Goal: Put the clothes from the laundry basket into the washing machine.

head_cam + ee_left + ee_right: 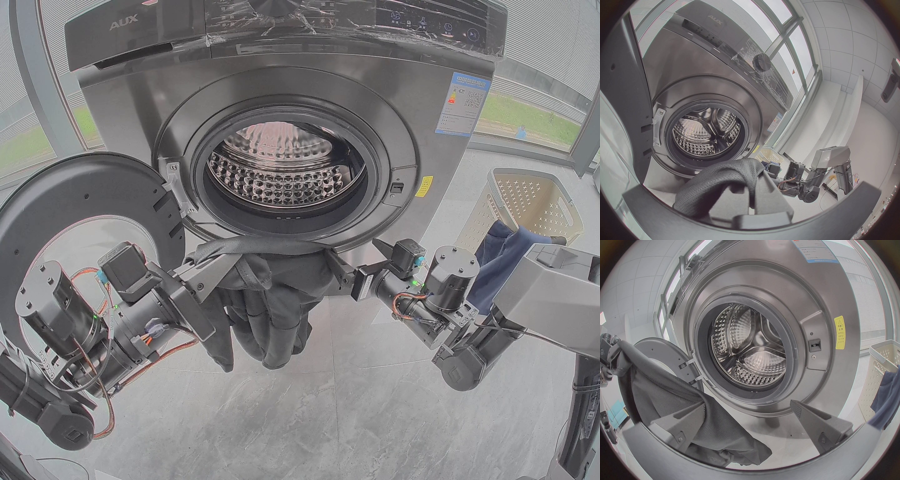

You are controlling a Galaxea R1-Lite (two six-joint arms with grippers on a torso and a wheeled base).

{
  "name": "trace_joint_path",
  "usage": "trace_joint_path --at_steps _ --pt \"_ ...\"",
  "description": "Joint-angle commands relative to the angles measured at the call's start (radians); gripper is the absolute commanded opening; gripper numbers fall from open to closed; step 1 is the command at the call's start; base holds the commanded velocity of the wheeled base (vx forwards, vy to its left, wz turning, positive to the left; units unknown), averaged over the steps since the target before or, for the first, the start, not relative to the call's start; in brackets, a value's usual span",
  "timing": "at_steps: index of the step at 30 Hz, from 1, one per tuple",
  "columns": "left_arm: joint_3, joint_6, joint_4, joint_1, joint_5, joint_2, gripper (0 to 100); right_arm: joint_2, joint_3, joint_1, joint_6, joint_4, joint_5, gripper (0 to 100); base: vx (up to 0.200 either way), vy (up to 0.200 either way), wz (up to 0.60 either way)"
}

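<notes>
Garment (269, 312) hangs just below the washing machine (125, 119) mouth, head view. Left wrist: your left end effector (753, 187) clenches it. Right wrist: your right end effector (747, 402) gapes, cloth only draped, so it may slide off.

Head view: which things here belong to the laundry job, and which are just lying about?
Job: dark garment hanging before the drum; washing machine; its open door; laundry basket; blue cloth hanging over its rim.
Just there: blue label; yellow sticker; window.
</notes>
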Motion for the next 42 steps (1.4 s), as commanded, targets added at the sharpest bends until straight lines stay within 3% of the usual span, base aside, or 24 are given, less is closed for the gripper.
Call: trace_joint_path --at_steps 1,10,19,29,42 --pt "-0.007 0.004 0.0 0.002 0.002 0.007 0 -0.028 0.071 0.03 -0.001 -0.011 0.0 100 0.0 0.0 0.0" --pt "-0.01 0.006 0.0 0.006 0.005 0.016 0 -0.146 0.237 0.21 0.003 -0.006 0.001 100 0.0 0.0 0.0" --pt "-0.024 0.004 0.0 0.009 0.039 0.041 0 -0.194 0.3 0.325 0.01 -0.001 0.001 100 0.0 0.0 0.0" --pt "-0.049 0.004 0.0 0.019 0.048 0.048 0 -0.166 0.274 0.386 0.013 -0.004 0.003 100 0.0 0.0 0.0" --pt "-0.068 0.004 0.0 0.019 0.054 0.041 0 -0.025 0.124 0.353 0.01 -0.008 0.007 100 0.0 0.0 0.0"
